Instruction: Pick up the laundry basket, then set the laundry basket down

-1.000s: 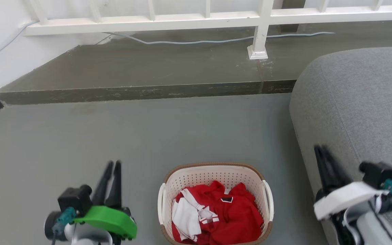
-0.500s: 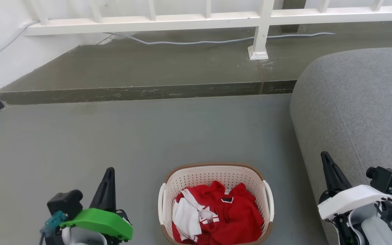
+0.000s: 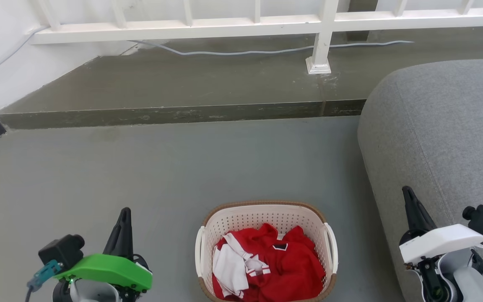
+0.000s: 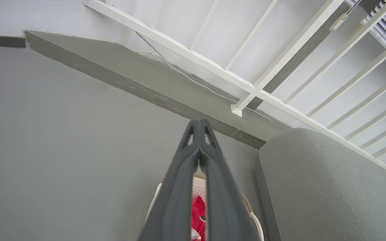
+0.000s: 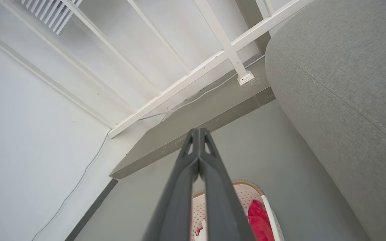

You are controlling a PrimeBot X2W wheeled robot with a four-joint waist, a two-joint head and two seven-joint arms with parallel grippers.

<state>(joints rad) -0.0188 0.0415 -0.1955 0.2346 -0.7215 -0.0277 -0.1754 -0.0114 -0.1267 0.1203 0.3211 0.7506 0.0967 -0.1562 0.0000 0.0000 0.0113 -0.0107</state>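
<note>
grey floor (image 3: pixel 183 167) | raised step (image 3: pixel 174 112) - white railing (image 3: pixel 224 27) | grey sofa (image 3: pixel 442 126)

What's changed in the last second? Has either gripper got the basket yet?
Both arms slid outward and lower in the head view: left gripper leftward, right gripper rightward, away from the laundry basket. Nothing gripped; both are shut and empty. The basket and its red clothes stayed put.
</note>
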